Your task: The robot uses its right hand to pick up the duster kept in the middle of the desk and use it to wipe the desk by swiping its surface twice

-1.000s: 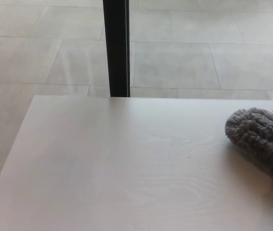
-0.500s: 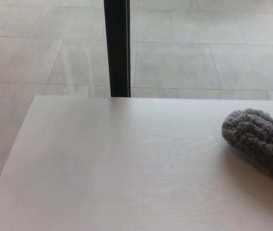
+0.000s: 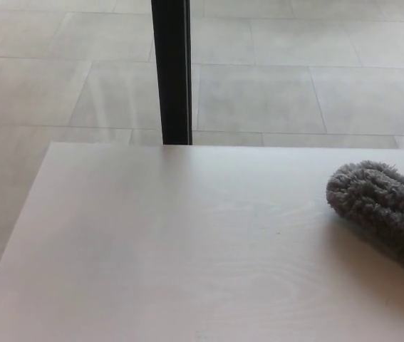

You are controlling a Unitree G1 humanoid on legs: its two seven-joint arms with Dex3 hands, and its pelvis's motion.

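The duster [image 3: 383, 206] lies on the counter [image 3: 173, 249], right of the black post [image 3: 171, 71] that stands behind the counter's far edge, and nearer to me than the post. Its rounded end points back towards the post; the rest runs off the right edge of the view, so I cannot see its far end or any handle.

Neither of my hands shows here, so I cannot tell whether my right hand is wide, narrow or already holding the duster somewhere past the frame. The left is out of view as well.

What I can see of the duster is a grey, shaggy, ribbed pile, chenille by the look of it. I judge it light and soft, something that will squash under my fingers rather than resist them. It should not slip much, since the pile gives grip, and nothing about it seems fragile. A pinch on the fluff alone would probably let it sag and twist, so I would rather close around its body or a stiffer core or handle, if it has one, possibly lying beyond the right edge.

The counter between the duster and the post is pale, smooth wood grain.
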